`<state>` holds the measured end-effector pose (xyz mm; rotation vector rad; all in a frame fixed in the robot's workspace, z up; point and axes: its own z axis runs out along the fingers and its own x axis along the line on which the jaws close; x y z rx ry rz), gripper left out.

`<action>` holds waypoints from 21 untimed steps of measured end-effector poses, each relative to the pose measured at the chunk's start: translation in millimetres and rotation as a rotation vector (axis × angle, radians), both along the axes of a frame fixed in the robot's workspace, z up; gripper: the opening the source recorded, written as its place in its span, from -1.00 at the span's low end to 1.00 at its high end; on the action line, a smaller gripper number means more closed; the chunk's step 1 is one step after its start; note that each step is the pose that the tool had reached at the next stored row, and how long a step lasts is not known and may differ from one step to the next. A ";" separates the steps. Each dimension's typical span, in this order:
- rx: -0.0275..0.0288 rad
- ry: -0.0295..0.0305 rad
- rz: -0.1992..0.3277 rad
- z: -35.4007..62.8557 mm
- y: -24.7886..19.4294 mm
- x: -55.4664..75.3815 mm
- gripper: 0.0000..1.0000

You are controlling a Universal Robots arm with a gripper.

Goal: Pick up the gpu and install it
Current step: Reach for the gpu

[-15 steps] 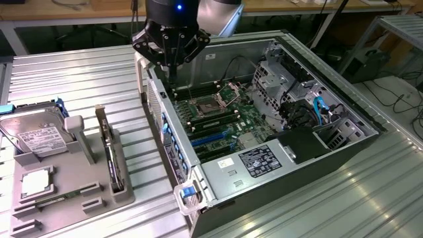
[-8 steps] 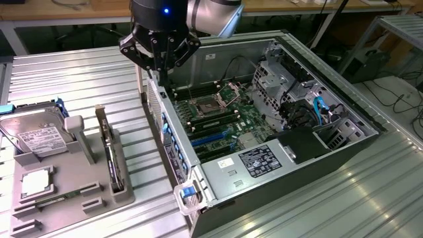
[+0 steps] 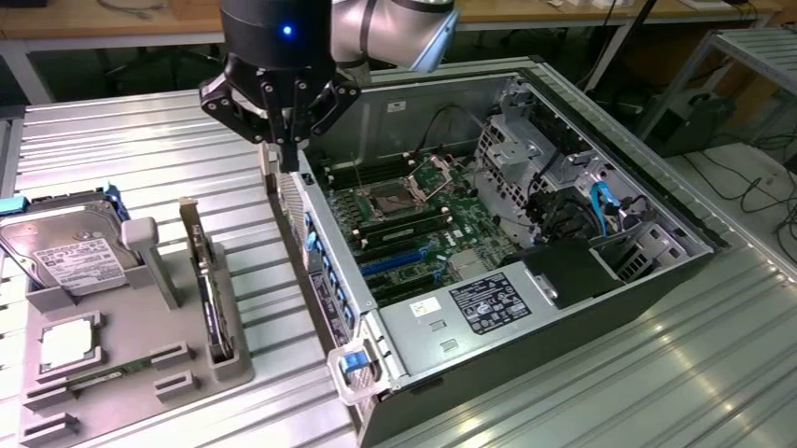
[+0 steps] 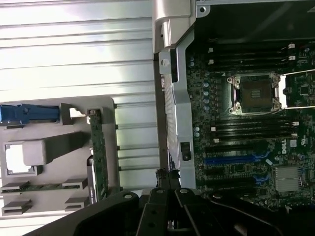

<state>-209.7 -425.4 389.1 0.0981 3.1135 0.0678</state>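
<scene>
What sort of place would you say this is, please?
Probably a robotics lab set up for PC assembly: an open computer case lies on a ribbed metal table, a parts tray holds a hard drive, and a robot arm hangs above.

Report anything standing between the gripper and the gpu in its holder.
Nothing visible does. The gripper, shut, hangs beside the open computer case's wall. The gpu stands on edge in the grey holder toward the exterior view's left, and just bare ribbed table lies between them.
</scene>
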 end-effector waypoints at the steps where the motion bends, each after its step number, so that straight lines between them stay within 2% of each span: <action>1: 0.0001 -0.0001 0.001 -0.4 -1.2 -2.1 -0.79; 7: 0.0000 0.0001 0.025 -1.6 -8.5 -7.3 -0.79; 21: 0.0000 0.0000 0.041 -3.4 -14.5 -39.6 -0.79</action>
